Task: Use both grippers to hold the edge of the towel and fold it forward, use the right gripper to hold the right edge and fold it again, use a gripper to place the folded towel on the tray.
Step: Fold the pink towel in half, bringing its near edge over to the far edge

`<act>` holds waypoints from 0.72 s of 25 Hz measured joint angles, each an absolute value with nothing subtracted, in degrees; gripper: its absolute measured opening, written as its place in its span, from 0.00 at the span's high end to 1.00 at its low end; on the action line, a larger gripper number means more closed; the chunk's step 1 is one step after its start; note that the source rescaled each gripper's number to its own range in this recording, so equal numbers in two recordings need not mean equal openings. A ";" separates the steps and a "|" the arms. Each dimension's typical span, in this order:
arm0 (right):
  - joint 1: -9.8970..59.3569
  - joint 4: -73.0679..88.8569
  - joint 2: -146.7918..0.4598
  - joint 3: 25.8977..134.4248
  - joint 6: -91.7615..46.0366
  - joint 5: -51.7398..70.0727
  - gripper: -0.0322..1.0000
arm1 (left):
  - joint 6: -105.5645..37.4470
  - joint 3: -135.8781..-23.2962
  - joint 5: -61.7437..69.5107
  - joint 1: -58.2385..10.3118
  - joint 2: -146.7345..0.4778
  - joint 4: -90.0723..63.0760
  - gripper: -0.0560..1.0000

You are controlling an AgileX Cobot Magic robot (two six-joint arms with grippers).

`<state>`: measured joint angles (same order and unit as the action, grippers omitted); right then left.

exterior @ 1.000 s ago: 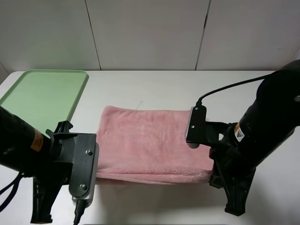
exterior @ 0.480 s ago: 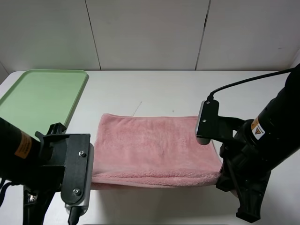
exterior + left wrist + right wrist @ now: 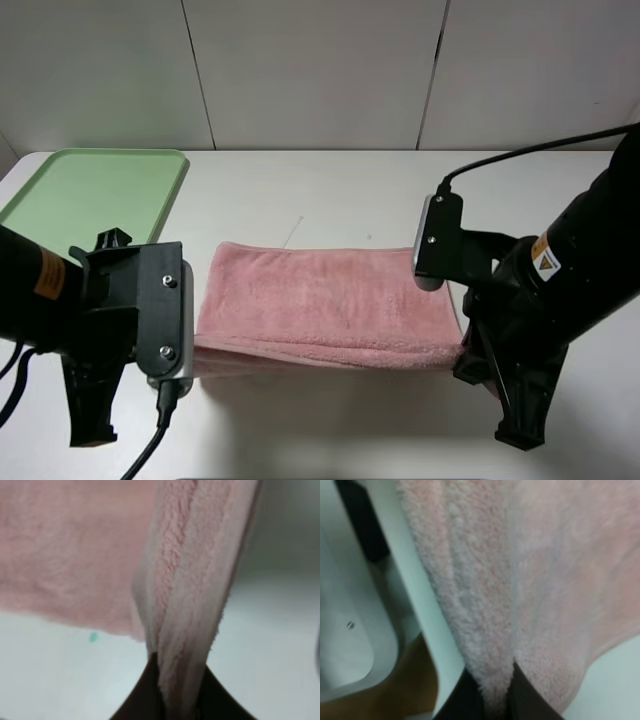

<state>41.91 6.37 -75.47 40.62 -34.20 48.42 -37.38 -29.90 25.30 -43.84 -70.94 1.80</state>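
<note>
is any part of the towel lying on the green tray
No, the towel lies on the white table with a bare gap between it and the tray.

right wrist | towel [image 3: 520, 580] — pink, fluffy; pinched between black fingers [image 3: 522, 700]

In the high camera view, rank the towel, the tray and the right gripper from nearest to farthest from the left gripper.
1. The towel, pinched in the left gripper at its left end.
2. The tray, behind and to the left.
3. The right gripper, across the towel's width, clamped on the right end.
</note>
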 joint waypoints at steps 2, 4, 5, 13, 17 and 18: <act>41.83 5.38 -75.47 42.65 -34.20 48.23 0.97 | -38.31 -29.90 24.71 -42.04 -70.94 1.95 0.95; 41.83 4.40 -75.63 43.96 -34.20 48.15 0.97 | -39.10 -29.90 23.74 -40.64 -70.94 2.01 0.95; 41.83 3.96 -75.88 44.55 -34.20 48.15 0.97 | -39.28 -29.90 23.18 -39.96 -71.06 2.01 0.95; 41.83 1.99 -83.42 48.09 -34.20 47.96 0.97 | -39.53 -29.90 17.28 -36.98 -76.68 2.56 0.95; 41.83 1.09 -86.42 49.72 -34.20 47.56 0.97 | -39.60 -30.53 14.37 -35.12 -79.94 2.85 0.95; 41.83 0.78 -87.03 50.14 -34.20 47.37 0.97 | -39.60 -30.93 14.24 -34.66 -80.79 2.84 0.95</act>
<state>41.83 0.78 -87.03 50.14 -34.20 47.37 -39.60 -30.93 14.24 -34.66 -80.79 2.84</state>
